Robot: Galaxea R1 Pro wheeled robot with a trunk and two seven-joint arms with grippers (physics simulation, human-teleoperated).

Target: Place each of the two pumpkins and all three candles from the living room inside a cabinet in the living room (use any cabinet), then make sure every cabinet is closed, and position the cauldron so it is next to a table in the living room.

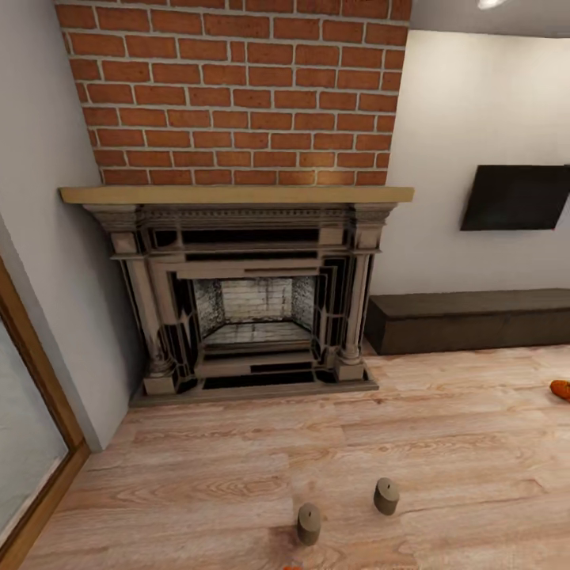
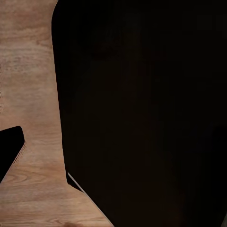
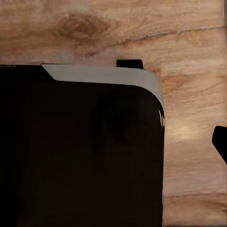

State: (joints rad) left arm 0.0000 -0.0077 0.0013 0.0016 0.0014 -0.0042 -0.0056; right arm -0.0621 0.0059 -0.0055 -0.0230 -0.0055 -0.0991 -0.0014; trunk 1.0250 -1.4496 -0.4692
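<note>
On floor: two candles [image 1: 309,523] [image 1: 386,496] upright; cabinet [image 1: 472,318] long axis along wall; hands' state indiscernible.

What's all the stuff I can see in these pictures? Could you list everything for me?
Red brick chimney: one, red, above the mantel.
Ornate dark fireplace: one, dark with a pale wood mantel, against the wall.
Large black screen: one, black, on the pale wall at right.
Long low dark brown cabinet: one, dark brown, along the wall under the screen, fronts shut.
Short grey-brown cylinder candles: two, on the floor, apart.
Small orange pumpkin: one, orange, at the right edge, cut off.
Light wood plank floor: pale brown, throughout.
Robot's own dark body parts: black, over the floor in the wrist views.
</note>
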